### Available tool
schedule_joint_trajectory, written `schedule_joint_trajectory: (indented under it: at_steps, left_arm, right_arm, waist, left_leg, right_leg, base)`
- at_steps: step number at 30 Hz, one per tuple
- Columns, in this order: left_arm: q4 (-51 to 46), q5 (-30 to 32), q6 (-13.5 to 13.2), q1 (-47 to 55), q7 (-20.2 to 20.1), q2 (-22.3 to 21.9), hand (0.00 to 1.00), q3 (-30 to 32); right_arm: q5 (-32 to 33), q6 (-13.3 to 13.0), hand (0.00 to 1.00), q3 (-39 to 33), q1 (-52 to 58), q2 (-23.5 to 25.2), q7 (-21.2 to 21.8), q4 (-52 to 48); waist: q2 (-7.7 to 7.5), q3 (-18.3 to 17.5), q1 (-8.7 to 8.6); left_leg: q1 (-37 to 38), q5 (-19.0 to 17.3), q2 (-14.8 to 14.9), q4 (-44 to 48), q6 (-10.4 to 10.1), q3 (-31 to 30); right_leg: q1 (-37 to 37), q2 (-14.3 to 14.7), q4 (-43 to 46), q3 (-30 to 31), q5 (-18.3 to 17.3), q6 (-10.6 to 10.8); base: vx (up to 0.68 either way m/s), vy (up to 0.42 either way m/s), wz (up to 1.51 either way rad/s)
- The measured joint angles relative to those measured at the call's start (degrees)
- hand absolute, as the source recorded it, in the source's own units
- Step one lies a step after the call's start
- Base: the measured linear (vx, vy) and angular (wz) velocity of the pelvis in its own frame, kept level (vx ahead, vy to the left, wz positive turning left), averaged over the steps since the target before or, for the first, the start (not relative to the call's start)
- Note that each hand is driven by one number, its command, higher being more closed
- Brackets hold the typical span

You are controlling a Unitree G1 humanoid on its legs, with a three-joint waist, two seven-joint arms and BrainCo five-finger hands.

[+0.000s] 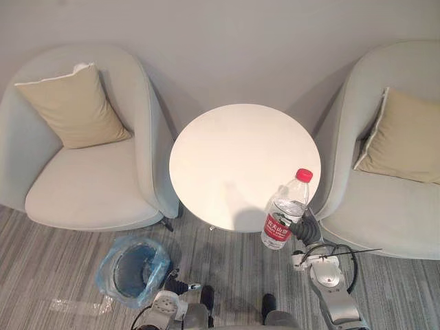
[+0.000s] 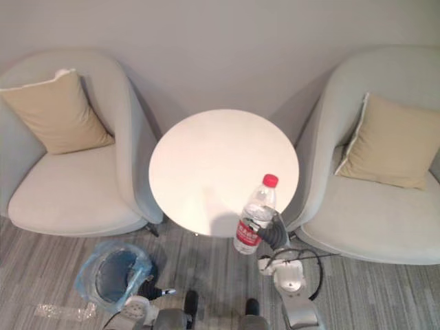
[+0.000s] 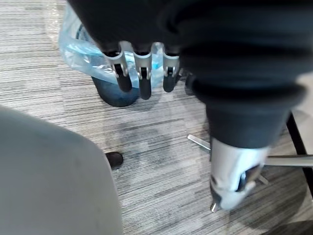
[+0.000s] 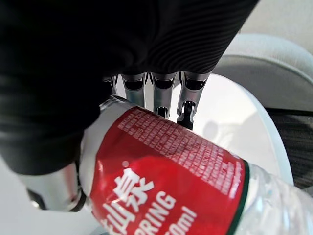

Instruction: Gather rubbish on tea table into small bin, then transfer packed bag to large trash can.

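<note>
A clear plastic water bottle with a red cap and red label is lifted at the near right rim of the round white tea table. My right hand is shut on its lower part; its fingers curl round the label. The small dark bin, lined with a blue plastic bag, stands on the carpet to the left of the table. My left hand hangs low just right of the bin, with relaxed fingers and nothing in it.
Two pale armchairs flank the table, the left one and the right one, each with a tan cushion. A piece of clear plastic film lies on the striped carpet left of the bin. The table's metal feet spread over the carpet.
</note>
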Motion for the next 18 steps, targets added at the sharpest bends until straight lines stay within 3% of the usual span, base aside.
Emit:
schedule_joint_trajectory:
  at_steps: [4, 8, 12, 13, 14, 16, 18]
  left_arm:
    - [0.12, 0.0, 0.04, 0.41, -0.1, 0.02, 0.0, -0.35]
    - [0.86, -0.07, -0.14, 0.14, -0.97, 0.03, 0.0, -0.85]
    - [-0.69, -0.04, -0.43, -0.15, -0.95, -0.22, 0.0, -1.4]
    - [-1.04, 0.68, -0.35, -0.13, -0.98, -0.19, 0.0, -1.6]
    - [-1.1, 0.91, -0.38, -0.09, -0.98, -0.3, 0.0, -1.62]
    - [-0.74, 2.13, -0.2, -0.12, -1.19, -0.72, 0.0, -1.72]
    - [0.02, 3.3, 0.07, 0.09, -1.33, -1.14, 0.0, -2.23]
  right_arm:
    - [-1.91, 0.0, 1.0, 0.05, 0.07, -0.03, -0.04, -0.04]
    - [-3.62, -0.02, 1.0, 0.02, 1.41, -0.61, -0.94, -2.55]
    - [-5.22, -0.01, 1.0, -0.06, 0.5, -1.27, -2.02, -3.08]
    - [-5.41, 0.01, 1.0, -0.09, 0.32, -1.22, -2.52, -3.08]
    - [-5.45, 0.03, 1.0, -0.21, 0.24, -0.97, -2.72, -3.16]
    - [-6.29, 0.2, 1.0, -0.62, -0.01, -1.13, -3.13, -3.13]
    - [-7.01, 0.22, 1.0, -1.68, 0.0, -1.14, -4.1, -3.1]
  waist:
    - [0.15, -0.88, 0.0]
    - [0.71, -0.82, -0.22]
    - [1.73, -0.34, 0.45]
    - [1.6, -0.39, 0.36]
    - [0.79, -0.23, 0.2]
    - [0.55, -0.49, -0.74]
    - [0.98, -0.76, -1.93]
  left_leg:
    - [0.2, 0.1, 0.14, 0.07, -0.14, -0.16]
    - [-2.92, 1.51, -0.19, 0.85, -0.66, -3.6]
    - [-8.76, 4.83, -0.14, 4.53, -1.17, -3.02]
    - [-9.38, 8.99, -0.53, 1.64, -1.31, -2.98]
    - [-9.16, 9.69, -0.36, -0.04, -0.83, -0.71]
    - [-9.17, 0.86, 1.31, 10.52, 3.7, 14.81]
    - [-4.67, -1.37, 3.8, 9.28, 1.4, 22.69]
  right_leg:
    - [0.29, 0.17, -0.15, 0.01, 0.51, -0.16]
    - [-0.12, 0.16, 0.21, -3.95, 0.48, -0.26]
    - [-4.34, -0.25, 6.45, -7.8, -2.31, -1.54]
    - [-4.94, -1.41, 6.74, -10.46, -2.15, -2.6]
    - [-5.84, -2.31, 6.49, -12.76, -1.93, -2.89]
    - [-6.31, -5.02, 8.06, -16.22, -1.7, -2.59]
    - [-5.85, -6.05, 8.17, -19.26, -0.92, -1.63]
  base:
    - [-0.06, -0.002, -0.01]
    - [-0.07, -0.031, 0.52]
    - [-0.13, -0.041, 0.67]
    - [-0.19, -0.024, 0.71]
    - [-0.24, -0.002, 0.87]
    - [-0.11, 0.022, 0.85]
    - [-0.03, 0.065, 0.88]
